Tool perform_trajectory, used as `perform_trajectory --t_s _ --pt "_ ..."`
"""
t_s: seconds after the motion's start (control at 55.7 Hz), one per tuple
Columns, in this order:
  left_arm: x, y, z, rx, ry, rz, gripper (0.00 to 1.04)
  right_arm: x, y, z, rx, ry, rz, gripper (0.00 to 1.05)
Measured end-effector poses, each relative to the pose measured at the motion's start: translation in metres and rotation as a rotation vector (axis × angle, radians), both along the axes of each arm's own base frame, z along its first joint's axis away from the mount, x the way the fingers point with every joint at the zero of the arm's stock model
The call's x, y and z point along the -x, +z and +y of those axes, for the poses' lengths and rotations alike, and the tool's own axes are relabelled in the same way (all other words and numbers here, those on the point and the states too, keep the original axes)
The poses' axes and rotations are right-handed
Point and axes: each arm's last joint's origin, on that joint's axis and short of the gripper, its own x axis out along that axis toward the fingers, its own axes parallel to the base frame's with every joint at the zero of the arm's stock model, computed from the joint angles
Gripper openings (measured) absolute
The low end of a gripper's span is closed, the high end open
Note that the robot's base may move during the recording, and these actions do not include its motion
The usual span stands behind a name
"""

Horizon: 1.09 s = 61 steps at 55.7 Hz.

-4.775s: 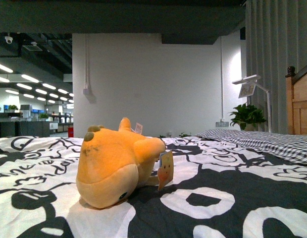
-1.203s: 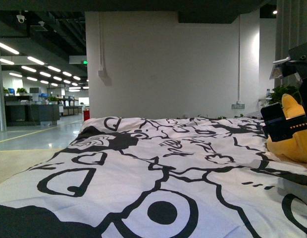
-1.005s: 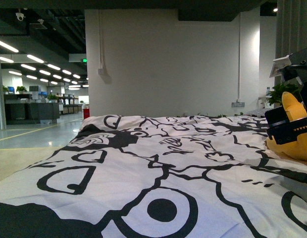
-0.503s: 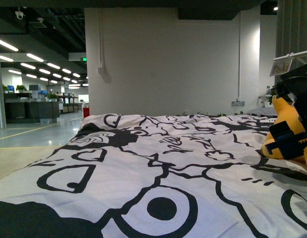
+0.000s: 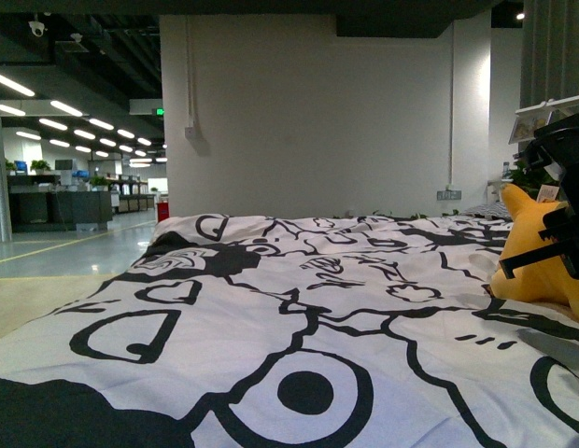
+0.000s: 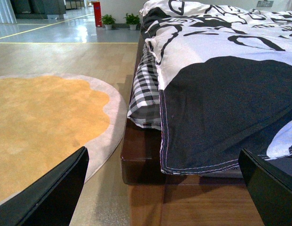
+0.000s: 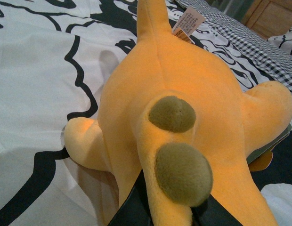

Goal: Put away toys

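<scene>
The toy is an orange-yellow plush animal (image 5: pixel 542 266) at the far right of the front view, resting on the black-and-white bedcover (image 5: pixel 299 308). My right gripper (image 5: pixel 568 245) is shut on it, its black body partly cut off by the frame edge. In the right wrist view the plush animal (image 7: pixel 183 94) fills the picture, with two olive-brown patches and a paper tag (image 7: pixel 188 23). There the right gripper (image 7: pixel 176 214) clamps the plush's ridge with the olive-brown patches between its black fingers (image 7: pixel 132 209). My left gripper (image 6: pixel 160 197) hangs open and empty beside the bed's side, away from the toy.
A wooden bed frame (image 6: pixel 146 165) runs under the hanging bedcover and a checked sheet (image 6: pixel 146 89). An orange round rug (image 6: pixel 42 122) lies on the floor beside it, with potted plants (image 6: pixel 120 20) beyond. A wooden headboard (image 7: pixel 273 14) stands past the toy.
Since 4.8 s ago the view has moved left, so the plush now sits at the right edge. In the last second the right gripper shifted right and the plush turned, showing more of its body.
</scene>
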Motion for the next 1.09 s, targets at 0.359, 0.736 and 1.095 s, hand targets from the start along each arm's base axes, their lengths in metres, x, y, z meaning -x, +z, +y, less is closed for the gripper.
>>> perform_trajectory --t_s 0.359,0.736,1.095 --pt "0.000 0.000 0.000 0.000 0.000 0.000 0.98 0.036 0.040 -0.035 -0.284 0.243 -0.144 0.07" --pt "0.000 0.000 0.000 0.000 0.000 0.000 0.98 0.135 0.060 -0.070 -0.548 0.486 -0.258 0.06" --pt "0.000 0.000 0.000 0.000 0.000 0.000 0.98 0.209 0.057 -0.067 -0.712 0.552 -0.324 0.06"
